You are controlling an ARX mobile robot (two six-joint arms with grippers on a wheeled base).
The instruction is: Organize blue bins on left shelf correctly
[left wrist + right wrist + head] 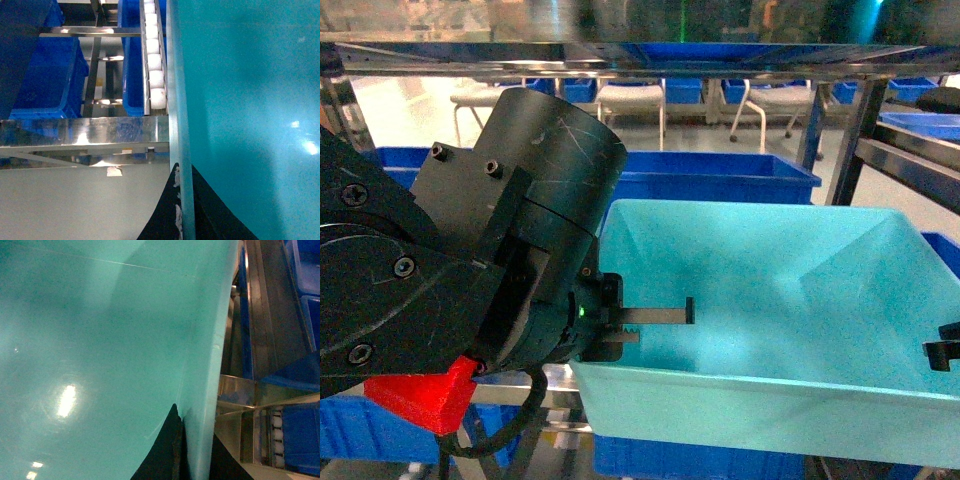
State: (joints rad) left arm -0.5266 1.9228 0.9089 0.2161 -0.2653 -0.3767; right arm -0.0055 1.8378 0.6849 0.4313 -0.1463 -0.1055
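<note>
I hold the turquoise bin (790, 300) between both arms, at the front of the left shelf (85, 131). The left pincer (181, 210) is clamped on its left wall, the right pincer (186, 450) on its right wall. I think I should keep both sides level and push slowly, so the rim stays under the upper rail (620, 55).
</note>
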